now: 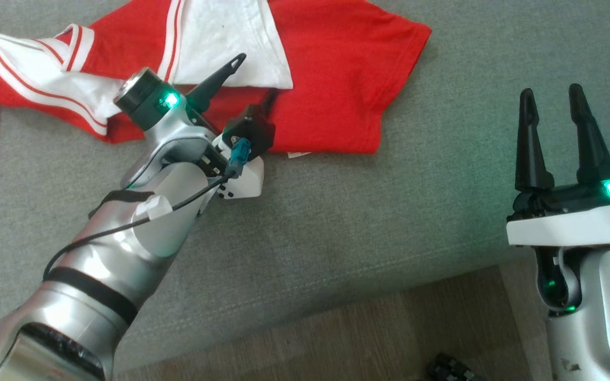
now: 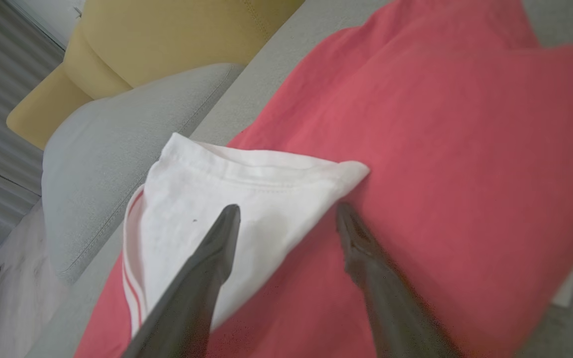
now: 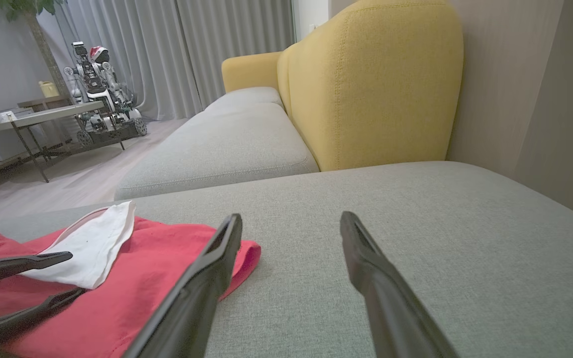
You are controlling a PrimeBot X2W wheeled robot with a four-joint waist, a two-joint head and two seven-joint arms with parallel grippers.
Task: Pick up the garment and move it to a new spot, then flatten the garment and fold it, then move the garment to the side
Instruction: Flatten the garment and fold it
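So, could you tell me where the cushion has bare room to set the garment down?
Bare grey cushion lies between the garment and the right end effector, and along the front edge below the garment. The upper left is crowded: the garment lies there, with the open left end effector over it.

Our head looked down at the sofa (image 1: pixel 368 227). Both our wrists, down low, saw the red shirt (image 2: pixel 465 149).
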